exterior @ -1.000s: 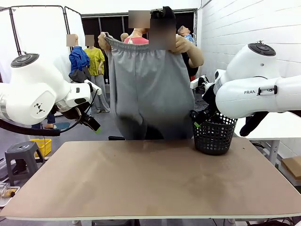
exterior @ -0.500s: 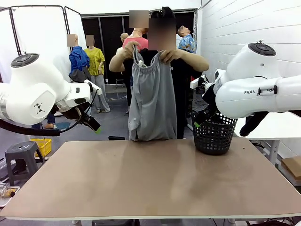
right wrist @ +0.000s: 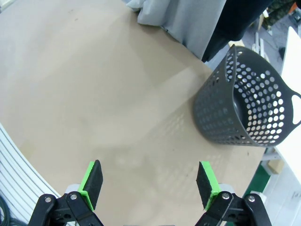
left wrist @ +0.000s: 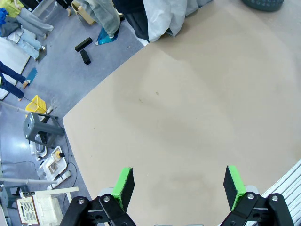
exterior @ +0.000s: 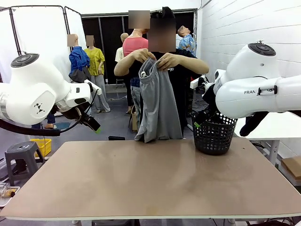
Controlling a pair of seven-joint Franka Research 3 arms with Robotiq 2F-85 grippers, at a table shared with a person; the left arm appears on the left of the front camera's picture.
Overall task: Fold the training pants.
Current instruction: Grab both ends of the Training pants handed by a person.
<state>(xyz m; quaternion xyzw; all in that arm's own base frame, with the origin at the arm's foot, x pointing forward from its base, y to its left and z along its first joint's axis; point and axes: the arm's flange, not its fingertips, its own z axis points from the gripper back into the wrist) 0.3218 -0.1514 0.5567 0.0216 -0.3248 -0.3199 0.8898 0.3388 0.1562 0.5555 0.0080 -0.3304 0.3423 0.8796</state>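
A person at the far side of the table holds the light grey training pants up by the waistband with both hands; the pants hang doubled lengthwise, their lower end reaching the table's far edge. Their hem also shows in the left wrist view and the right wrist view. My left gripper hovers at the left above the table, open, nothing between its green pads. My right gripper hovers at the right beside the basket, open and empty.
A black mesh basket stands on the brown table at the far right, also in the right wrist view. A grey stool and a yellow crate sit on the floor to the left.
The person has brought the spread waistband together, folding the pants lengthwise into a narrow hanging strip. Both arms have stayed still.
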